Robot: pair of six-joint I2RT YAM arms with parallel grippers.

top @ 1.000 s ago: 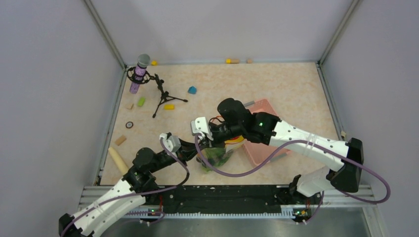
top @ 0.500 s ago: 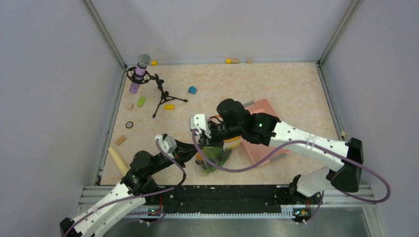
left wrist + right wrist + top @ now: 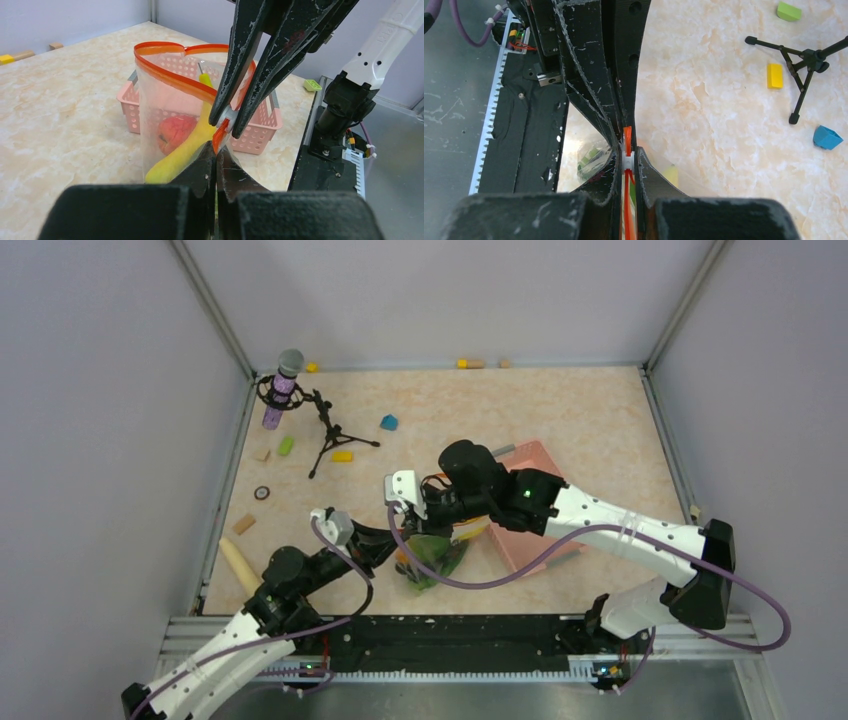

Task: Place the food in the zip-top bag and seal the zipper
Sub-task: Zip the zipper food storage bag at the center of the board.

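REMOTE RIG, lower centre of the overhead frame: both my arms meet over the clear, crinkly plastic zip-top bag (image 3: 445, 560). It stands upright on the beige marbled tabletop (image 3: 560, 410), just left of the pink slatted plastic basket (image 3: 538, 456).

L wrist cam, mid-frame: the right gripper (image 3: 226, 127) comes down from the top edge w/ its black fingers (image 3: 240, 75) pinched narrow on the small white slider tab (image 3: 227, 115). The tab sits at the near end of the thin orange-red zipper (image 3: 167, 77). Directly below, at frame bottom, the left gripper (image 3: 216, 152) is fully closed, tips clamped on the bag's near edge right under the slider. Behind the slider the zipper's two strips bow apart, so the mouth gapes along most of its length.

Seen thru the plastic are a yellow toy banana (image 3: 182, 152), leaning upright, and a red toy tomato (image 3: 175, 132) beside it. Green pieces (image 3: 428, 548) show from overhead.

R wrist cam, centre frame: the slider is white between the fingertips.

Upper left of the overhead is a black tripod mic stand (image 3: 325, 430) w/ a purple-and-grey microphone (image 3: 283, 385). Near it are a blue block (image 3: 389, 423), a yellow block (image 3: 343, 456) and a green block (image 3: 286, 445), all well apart from the bag.
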